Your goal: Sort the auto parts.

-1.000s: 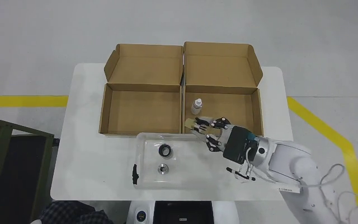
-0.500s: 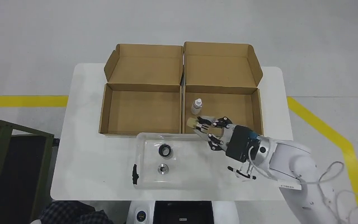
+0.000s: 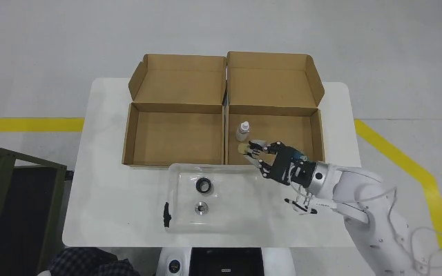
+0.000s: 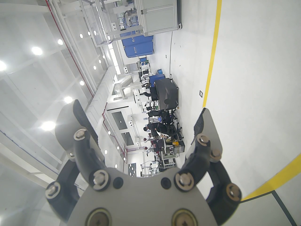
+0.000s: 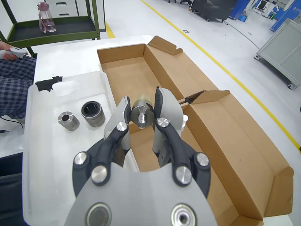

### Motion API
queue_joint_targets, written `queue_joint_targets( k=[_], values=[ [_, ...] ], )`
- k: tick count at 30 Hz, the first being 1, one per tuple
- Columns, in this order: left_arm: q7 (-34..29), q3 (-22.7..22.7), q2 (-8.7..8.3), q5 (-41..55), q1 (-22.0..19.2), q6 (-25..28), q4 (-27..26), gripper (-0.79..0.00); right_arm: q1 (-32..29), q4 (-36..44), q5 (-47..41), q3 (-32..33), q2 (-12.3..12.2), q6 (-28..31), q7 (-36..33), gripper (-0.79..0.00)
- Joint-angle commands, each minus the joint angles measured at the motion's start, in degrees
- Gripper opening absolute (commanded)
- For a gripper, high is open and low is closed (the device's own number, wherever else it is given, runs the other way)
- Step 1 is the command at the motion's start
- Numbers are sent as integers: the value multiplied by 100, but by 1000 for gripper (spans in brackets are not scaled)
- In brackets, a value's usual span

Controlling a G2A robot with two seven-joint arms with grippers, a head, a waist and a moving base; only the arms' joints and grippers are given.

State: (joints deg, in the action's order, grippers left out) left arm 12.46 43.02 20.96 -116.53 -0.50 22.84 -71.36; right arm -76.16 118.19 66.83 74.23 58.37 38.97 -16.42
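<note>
Right pincer [image 5: 141, 104] clamped on a metal cylinder [image 5: 141, 116] above the near edge of the right-hand cardboard box [image 3: 280, 132].
Left pincer [image 4: 141, 109] stands apart, empty; a dark ring [image 3: 204, 185] and a metal plug [image 3: 201, 208] sit in the clear tray [image 3: 231, 222] on the worktop [image 3: 103, 172].

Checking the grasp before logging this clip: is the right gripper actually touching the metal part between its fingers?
Touching. In the right wrist view the right gripper clamps the metal part, both fingers pressed against its sides with no gap.
</note>
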Motion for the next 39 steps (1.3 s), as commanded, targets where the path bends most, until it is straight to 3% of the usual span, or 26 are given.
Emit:
queue_joint_targets(
  k=[1, 25, 39],
  values=[
    [0, 0, 0, 0, 0, 0, 0, 0, 62, -70, -31, 16, -4, -11, -199, -785],
    [0, 0, 0, 0, 0, 0, 0, 0, 1236, -1575, -268, -531, 84, -240, -1401, -785],
    [0, 0, 0, 0, 0, 0, 0, 0, 1945, -2424, -176, -1201, 194, -148, -2233, -785]
  ],
)
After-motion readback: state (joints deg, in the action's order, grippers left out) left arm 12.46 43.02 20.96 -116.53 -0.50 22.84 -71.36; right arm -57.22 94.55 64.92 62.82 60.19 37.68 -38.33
